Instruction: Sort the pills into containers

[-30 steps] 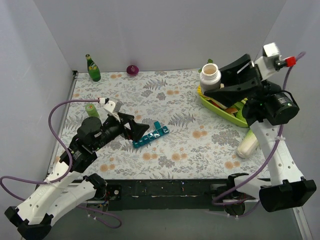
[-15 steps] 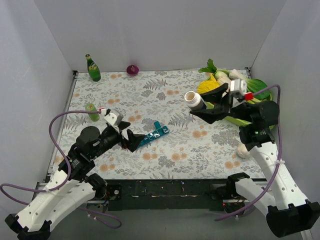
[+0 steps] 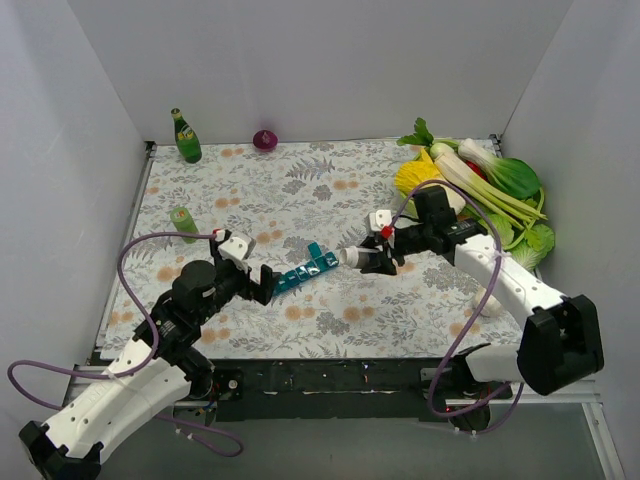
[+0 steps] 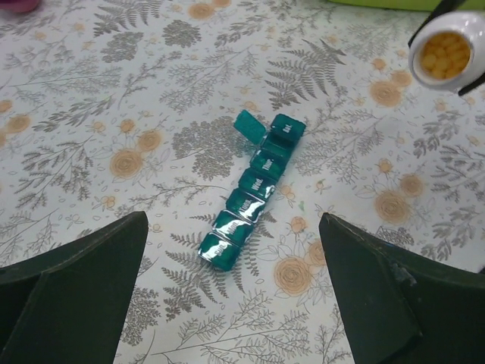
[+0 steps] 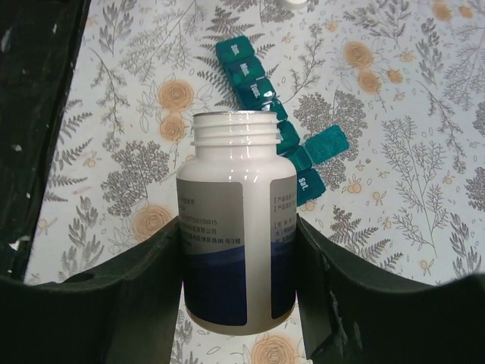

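One teal pill-organiser strip (image 3: 302,270) between grippers — long axis diagonal, near end just ahead of left gripper (image 3: 264,283), far end, one lid raised, toward right gripper (image 3: 375,259). Left jaws spread, empty. Right gripper clamps uncapped pill bottle (image 5: 236,227) — mouth pointing at strip.

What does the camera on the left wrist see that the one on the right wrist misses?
Only the left wrist view looks into the white bottle, showing orange pills inside. Only the right wrist view shows the bottle's printed label, with the bottle held in the right tool. Both show the teal pill organiser with one lid flipped open on the flowered table.
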